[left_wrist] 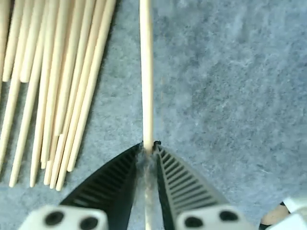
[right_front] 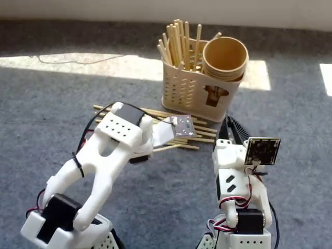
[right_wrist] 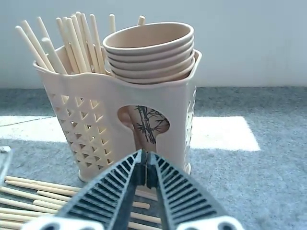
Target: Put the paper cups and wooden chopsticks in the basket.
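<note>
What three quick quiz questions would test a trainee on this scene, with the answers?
1. True or false: the cups sit stacked inside the basket.
2. The left fingers hold: A) one chopstick; B) a cup; C) nothing.
3. Fill in: the right fingers, in front of the basket, are ____ (open or shut).
Key: 1 true; 2 A; 3 shut.

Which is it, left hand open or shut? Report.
Shut on a chopstick. In the left wrist view the left hand has its fingers pressed against that one stick, apart from the loose pile beside it.
</note>
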Action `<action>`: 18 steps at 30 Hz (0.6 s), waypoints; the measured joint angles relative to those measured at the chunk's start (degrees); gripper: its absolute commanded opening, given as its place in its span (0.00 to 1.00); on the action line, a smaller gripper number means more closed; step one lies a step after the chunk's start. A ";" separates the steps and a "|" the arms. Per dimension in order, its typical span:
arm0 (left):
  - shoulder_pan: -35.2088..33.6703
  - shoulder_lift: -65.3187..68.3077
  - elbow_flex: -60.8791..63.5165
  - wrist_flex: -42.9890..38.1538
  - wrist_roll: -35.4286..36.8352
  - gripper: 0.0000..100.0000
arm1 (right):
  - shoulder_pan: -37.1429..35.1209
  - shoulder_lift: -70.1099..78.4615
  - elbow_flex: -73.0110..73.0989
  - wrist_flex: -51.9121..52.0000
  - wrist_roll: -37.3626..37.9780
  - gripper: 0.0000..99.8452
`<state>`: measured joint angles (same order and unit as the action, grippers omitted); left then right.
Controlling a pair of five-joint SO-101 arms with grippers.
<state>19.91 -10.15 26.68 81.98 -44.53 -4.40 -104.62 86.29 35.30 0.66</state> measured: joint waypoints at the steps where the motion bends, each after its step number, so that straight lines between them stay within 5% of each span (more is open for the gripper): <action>1: -0.79 -0.97 0.00 0.09 0.00 0.01 | 0.00 0.00 0.00 0.00 0.00 0.03; 18: -1.93 -26.20 -1.23 1.76 11.69 0.01 | 0.00 0.00 1.32 -2.11 0.00 0.03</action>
<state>17.98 -36.35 25.45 83.74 -32.84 -4.40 -104.62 87.60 33.19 0.66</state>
